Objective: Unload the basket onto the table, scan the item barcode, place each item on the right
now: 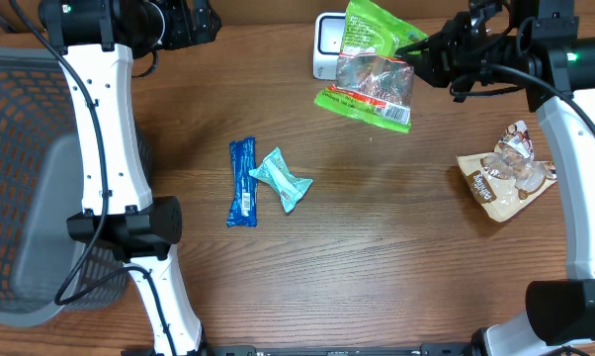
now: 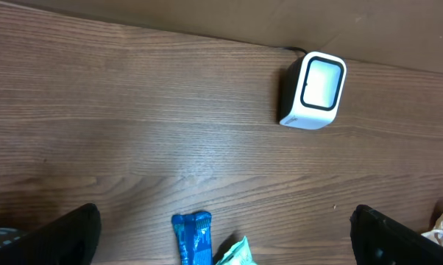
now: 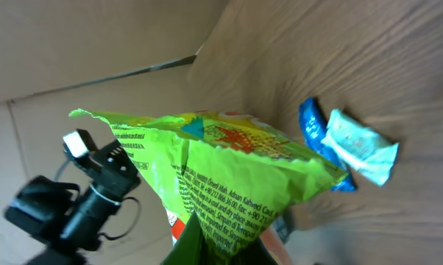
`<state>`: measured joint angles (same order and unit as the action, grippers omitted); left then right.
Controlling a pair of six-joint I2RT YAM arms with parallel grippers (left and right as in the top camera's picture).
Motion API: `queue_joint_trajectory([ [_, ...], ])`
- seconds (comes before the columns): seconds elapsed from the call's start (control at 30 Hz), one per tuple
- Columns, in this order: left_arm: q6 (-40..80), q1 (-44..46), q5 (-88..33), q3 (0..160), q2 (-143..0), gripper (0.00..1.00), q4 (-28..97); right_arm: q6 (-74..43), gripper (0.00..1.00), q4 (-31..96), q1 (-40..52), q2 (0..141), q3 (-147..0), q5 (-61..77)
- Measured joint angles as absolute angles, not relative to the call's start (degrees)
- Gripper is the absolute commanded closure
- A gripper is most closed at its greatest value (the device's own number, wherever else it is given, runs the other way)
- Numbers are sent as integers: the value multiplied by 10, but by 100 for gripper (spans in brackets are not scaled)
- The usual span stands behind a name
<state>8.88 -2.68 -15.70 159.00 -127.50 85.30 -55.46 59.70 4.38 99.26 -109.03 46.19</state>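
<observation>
Bag (image 1: 373, 71) tight within right pincer (image 1: 414, 50)

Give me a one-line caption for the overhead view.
Right gripper holds a green snack bag over the white scanner; blue bar, teal packet and tan pouch lie nearby.

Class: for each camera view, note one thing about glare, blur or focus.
Overhead: sharp and evenly lit, with highlights on the clear window of the green bag. Left wrist: pale sheen on the table; the window of the scanner glows white. Right wrist: tilted frame, that bag close up, the blue bar behind it slightly soft.
</observation>
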Motion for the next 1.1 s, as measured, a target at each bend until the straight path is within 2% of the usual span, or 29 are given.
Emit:
queue_joint_trajectory([
  [0.17, 89, -27, -157, 1590, -1275, 0, 853, -583, 96, 593, 45, 993, -1090, 445],
  [0.33, 89, -27, -157, 1590, -1275, 0, 853, -551, 96, 574, 61, 993, -1091, 359],
  [0.8, 89, -27, -157, 1590, -1275, 0, 853, -264, 96, 550, 193, 996, -1090, 83],
  [1.1, 89, -27, -157, 1590, -1275, 0, 853, -208, 96, 592, 200, 1067, -1090, 4],
])
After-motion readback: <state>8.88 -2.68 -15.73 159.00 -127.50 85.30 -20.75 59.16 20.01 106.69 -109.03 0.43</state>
